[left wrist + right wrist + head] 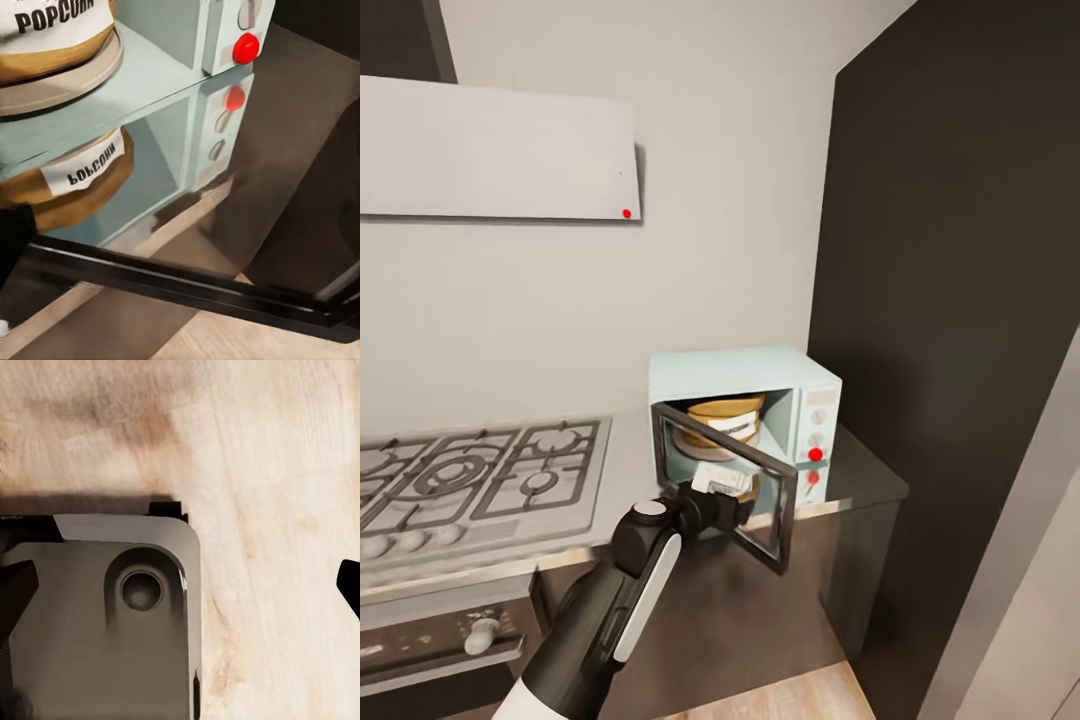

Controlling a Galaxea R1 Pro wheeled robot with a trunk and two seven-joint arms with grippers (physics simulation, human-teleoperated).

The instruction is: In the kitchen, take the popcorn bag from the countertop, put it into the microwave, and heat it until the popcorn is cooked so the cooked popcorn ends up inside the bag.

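At the far left of the head view sits the steel gas hob (480,475), set into the countertop (622,500), with a pale wall cabinet (495,150) hanging above it. Moving right, the left arm reaches up from the near edge toward the microwave's open door (745,500), and the left gripper (722,505) sits right at that door's glass, but its jaws are hidden behind the wrist and the pane, so I cannot tell whether they are spread or closed on anything. Just right of the hob stands the microwave (745,375), mint-blue, its door swung out toward the near side. Inside it, on the round turntable (90,75), rests the popcorn bag (726,418), upright with its white label facing out; the left wrist view shows the sack (52,34) close up and a mirrored copy of it in the door glass below. Right of the cavity is the control panel with its red knob (816,454). Farther right rises a tall dark cabinet (960,300). The right gripper's dark fingertips (351,583) sit well apart at the edges of its own view, above the wooden floor (255,472) and a grey part of the robot's base (112,622), holding nothing. By my reading, loading is done; what remains is shutting the door and starting the heating. No cooked popcorn can be made out yet.
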